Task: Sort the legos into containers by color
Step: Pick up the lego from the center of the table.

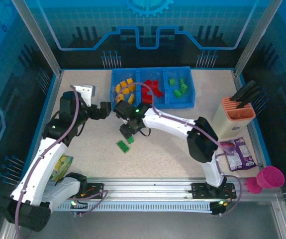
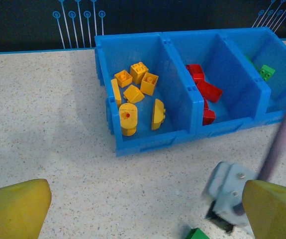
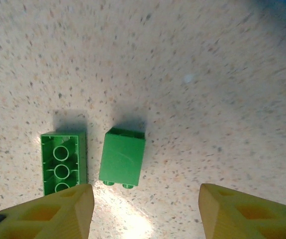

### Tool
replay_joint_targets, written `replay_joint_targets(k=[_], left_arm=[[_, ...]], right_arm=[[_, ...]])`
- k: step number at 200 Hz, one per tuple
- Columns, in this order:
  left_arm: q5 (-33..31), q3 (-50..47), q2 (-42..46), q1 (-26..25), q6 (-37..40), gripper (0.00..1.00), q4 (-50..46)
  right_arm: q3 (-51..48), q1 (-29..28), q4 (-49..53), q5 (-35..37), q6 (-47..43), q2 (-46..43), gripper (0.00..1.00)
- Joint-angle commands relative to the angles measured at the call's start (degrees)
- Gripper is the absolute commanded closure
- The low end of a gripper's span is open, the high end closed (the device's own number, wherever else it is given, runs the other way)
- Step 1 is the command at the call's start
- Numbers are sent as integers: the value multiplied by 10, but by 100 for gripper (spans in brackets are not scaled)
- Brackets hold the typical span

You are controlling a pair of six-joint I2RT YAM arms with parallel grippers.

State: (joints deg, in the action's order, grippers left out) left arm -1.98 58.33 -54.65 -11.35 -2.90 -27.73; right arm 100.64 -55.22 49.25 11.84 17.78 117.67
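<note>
Step in hand looks like the leftover greens. Small green brick (image 3: 123, 157) and long green brick (image 3: 63, 162), the long one studs-down, lie just apart on the table (image 3: 207, 74), short of the tray (image 1: 152, 105). Right fingers (image 3: 48, 214) are part-spread and empty, hovering over the pair. Left fingers (image 2: 13, 209) are wide apart and empty, near the yellow end. Next: descend, straddle one brick only, close, carry it to the green compartment (image 1: 188, 98).
</note>
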Motion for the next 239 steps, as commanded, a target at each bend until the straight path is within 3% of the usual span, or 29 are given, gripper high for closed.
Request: replay_joint_targets(k=[1,92,153,239], left_arm=[[12,-7,13,6,-4,1,5],[15,-15,18,7,-7,1,9],[15,-16,18,8,-8,1,11],[17,-19,17,9,-9,1,13]], right_arm=[[29,-4,23,-18,26,21,40],[26,-16,0,-42,56,72,36],[20,-17,-19,-41,63,103,40],[-22,-7,-26,-41,60,96,67]])
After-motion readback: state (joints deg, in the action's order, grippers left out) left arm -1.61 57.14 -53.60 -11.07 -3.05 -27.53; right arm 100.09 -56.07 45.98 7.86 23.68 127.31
